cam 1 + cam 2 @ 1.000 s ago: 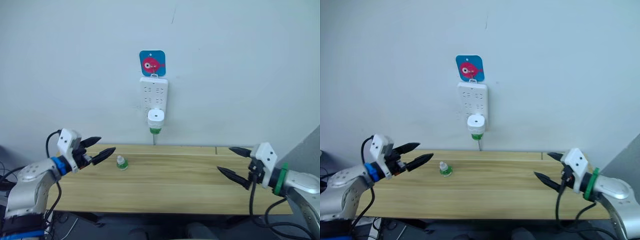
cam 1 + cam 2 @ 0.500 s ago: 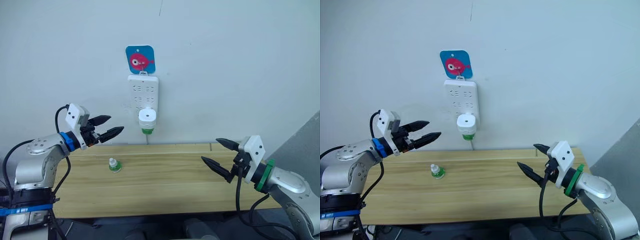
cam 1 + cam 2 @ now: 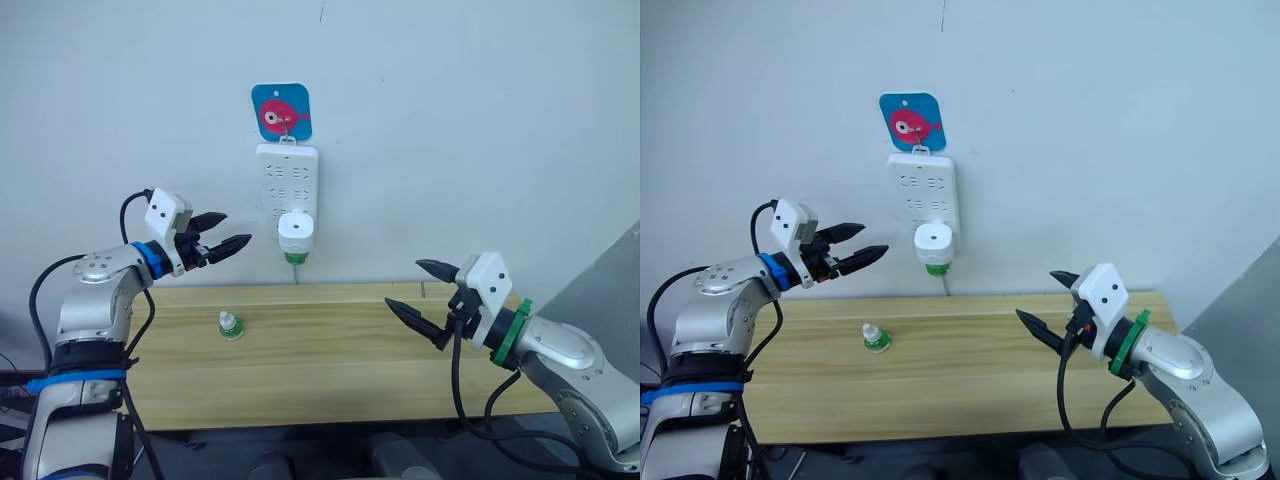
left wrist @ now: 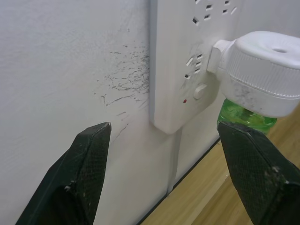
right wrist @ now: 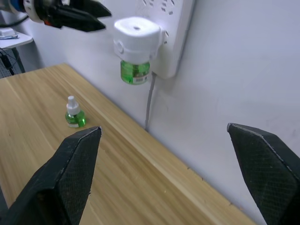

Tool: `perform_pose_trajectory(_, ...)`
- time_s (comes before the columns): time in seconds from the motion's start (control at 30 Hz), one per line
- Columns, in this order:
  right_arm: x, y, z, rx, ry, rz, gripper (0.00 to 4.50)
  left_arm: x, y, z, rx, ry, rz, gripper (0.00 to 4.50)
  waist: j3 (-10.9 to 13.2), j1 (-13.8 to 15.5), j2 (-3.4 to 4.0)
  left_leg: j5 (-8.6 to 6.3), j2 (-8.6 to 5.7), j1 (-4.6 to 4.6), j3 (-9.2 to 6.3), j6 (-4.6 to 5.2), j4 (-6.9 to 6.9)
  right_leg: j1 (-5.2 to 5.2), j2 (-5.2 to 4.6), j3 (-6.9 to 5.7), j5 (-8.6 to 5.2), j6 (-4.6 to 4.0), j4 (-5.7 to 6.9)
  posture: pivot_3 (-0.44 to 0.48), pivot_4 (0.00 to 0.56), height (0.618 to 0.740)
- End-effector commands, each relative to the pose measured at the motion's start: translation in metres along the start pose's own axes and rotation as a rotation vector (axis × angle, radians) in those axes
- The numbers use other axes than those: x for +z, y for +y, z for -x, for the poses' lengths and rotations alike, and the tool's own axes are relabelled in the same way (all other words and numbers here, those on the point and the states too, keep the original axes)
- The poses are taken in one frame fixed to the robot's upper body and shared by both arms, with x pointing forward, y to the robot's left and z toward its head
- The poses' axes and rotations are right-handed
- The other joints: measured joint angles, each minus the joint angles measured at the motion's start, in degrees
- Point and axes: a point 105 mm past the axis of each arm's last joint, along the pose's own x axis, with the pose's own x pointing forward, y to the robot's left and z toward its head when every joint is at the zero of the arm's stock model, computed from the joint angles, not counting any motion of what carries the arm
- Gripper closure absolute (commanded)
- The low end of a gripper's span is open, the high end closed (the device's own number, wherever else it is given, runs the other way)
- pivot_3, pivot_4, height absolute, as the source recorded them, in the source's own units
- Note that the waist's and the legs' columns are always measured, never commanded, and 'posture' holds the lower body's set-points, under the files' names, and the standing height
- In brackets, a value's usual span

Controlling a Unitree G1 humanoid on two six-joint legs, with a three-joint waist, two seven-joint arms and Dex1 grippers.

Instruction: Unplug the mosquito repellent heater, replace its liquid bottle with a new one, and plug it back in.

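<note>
The mosquito repellent heater [image 3: 298, 232] sits plugged into the lowest socket of a white power strip [image 3: 287, 188] hung on the wall beneath a blue fish sticker [image 3: 281, 111], its green liquid bottle [image 3: 295, 256] hanging straight down above the back edge of a wooden table [image 3: 330, 390]. To its left, the left gripper [image 3: 230, 243] is raised to the heater's height, fingers spread apart and empty, tips pointing at the unit from the side with a clear gap between them. Below, a spare green bottle [image 3: 230, 326] stands upright on the table, well apart from both arms. Farther right, the right gripper [image 3: 420, 290] hovers about as high over the table, fingers likewise parted and holding nothing, well apart from the wall. The left arm looks the nearer of the two; the heater's prongs run into the wall, so the pull would likely come straight outward, away from the strip.
</note>
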Motion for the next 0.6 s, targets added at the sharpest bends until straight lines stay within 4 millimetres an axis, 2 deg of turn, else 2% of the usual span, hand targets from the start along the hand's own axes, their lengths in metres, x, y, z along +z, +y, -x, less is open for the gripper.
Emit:
perform_pose_trajectory(0.03, 0.019, 0.006, -0.002, 0.021, -0.052, 0.034, 0.0, 0.013, 0.004, -0.009, -0.02, -0.026, -0.057, 0.74, 0.09, -0.05, 0.0, 0.0, 0.0, -0.02, -0.01, 0.0, -0.01, -0.01, 0.0, -0.01, 0.0, 0.0, -0.01, -0.204, 0.094, 0.733)
perform_pose_trajectory(0.47, 0.034, 0.007, -0.008, 0.021, -0.068, 0.036, 0.0, 0.017, -0.001, -0.05, -0.079, -0.052, -0.058, 0.74, 0.57, -0.31, 0.12, 0.01, -0.11, -0.19, -0.48, 0.0, 0.08, 0.06, 0.0, -0.37, -0.01, 0.01, 0.0, -0.237, 0.094, 0.733)
perform_pose_trajectory(0.6, 0.036, 0.008, -0.008, 0.017, -0.07, 0.033, 0.0, 0.018, -0.004, -0.055, -0.112, -0.051, -0.06, 0.74, 0.58, -0.22, 0.11, 0.08, -0.2, -0.19, -0.55, 0.02, 0.18, 0.18, -0.01, -0.3, 0.01, 0.05, 0.0, -0.25, 0.092, 0.733)
